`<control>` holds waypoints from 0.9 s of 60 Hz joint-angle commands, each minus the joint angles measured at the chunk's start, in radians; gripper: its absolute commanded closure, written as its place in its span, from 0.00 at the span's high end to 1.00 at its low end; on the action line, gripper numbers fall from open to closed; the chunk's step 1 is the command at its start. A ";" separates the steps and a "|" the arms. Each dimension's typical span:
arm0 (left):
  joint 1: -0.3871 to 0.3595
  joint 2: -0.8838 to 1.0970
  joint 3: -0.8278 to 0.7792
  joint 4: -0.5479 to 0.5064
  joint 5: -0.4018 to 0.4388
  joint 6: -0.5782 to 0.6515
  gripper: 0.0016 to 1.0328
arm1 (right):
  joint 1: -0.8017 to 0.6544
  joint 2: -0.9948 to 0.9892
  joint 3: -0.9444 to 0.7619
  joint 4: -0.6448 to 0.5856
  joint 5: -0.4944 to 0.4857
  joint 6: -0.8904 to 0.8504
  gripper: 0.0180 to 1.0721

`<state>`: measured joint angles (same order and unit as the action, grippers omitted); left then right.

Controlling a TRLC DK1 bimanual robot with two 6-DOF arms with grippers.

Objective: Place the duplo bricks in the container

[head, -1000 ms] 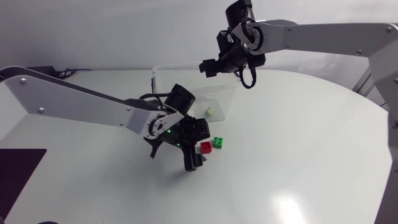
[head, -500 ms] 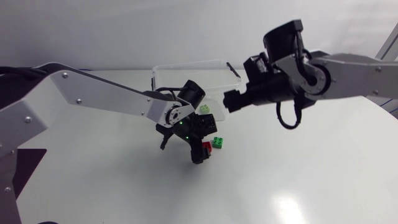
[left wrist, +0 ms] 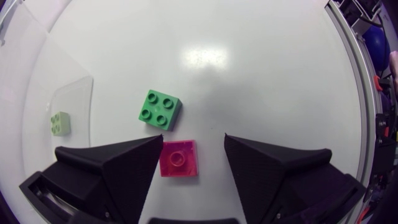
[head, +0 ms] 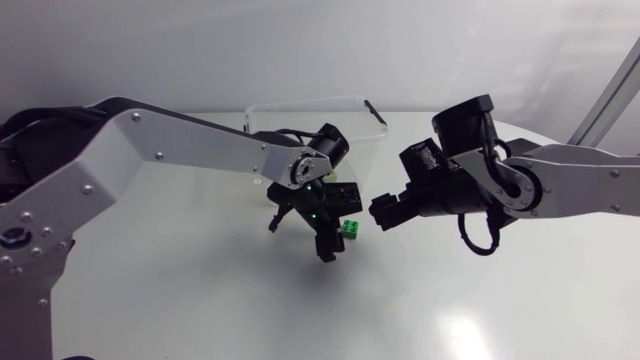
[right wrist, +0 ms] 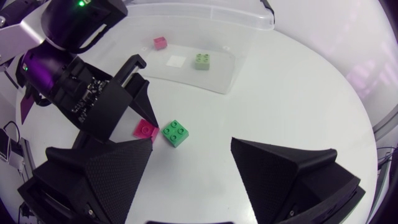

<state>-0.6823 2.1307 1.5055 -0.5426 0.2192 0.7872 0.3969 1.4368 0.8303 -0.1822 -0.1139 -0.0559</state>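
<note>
Now the right gripper [right wrist: 191, 143] has swung down from the container [head: 300, 106] to hover, jaws spread, by the green brick [right wrist: 176, 132]; the left gripper [left wrist: 193, 147], also spread, straddles the red brick [left wrist: 178, 159] on the table [left wrist: 261, 68]; only the left grasp looks imminent.

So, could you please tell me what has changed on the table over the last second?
The right pincer swung down from above the container to hang open just beside the green brick. The left pincer edged over the red brick, which now lies between its open jaws, ungripped. Both bricks and the container stayed put.
</note>
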 commanded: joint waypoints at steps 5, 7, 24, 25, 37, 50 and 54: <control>0.001 0.038 0.068 -0.077 0.002 0.021 0.61 | -0.015 -0.019 -0.042 0.009 -0.020 -0.018 0.87; 0.010 0.031 0.070 -0.079 0.002 0.021 0.66 | -0.015 -0.019 -0.046 0.010 -0.020 -0.018 0.87; 0.040 -0.014 0.058 -0.117 0.000 0.027 0.84 | -0.013 -0.010 -0.062 0.029 -0.021 -0.019 0.87; 0.041 -0.014 0.058 -0.117 0.000 0.032 0.85 | -0.012 -0.009 -0.062 0.030 -0.021 -0.019 0.87; 0.043 0.021 0.090 -0.126 -0.015 0.089 0.89 | -0.006 -0.013 -0.068 0.030 -0.021 -0.018 0.87; 0.041 0.097 0.177 -0.217 -0.046 0.126 0.86 | -0.006 -0.021 -0.077 0.030 -0.026 -0.019 0.87; 0.038 0.110 0.199 -0.237 -0.046 0.127 0.83 | -0.006 -0.021 -0.079 0.030 -0.026 -0.019 0.87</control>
<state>-0.6426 2.1906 1.6665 -0.7433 0.1772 0.8768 0.3851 1.4284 0.7822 -0.1558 -0.1341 -0.0570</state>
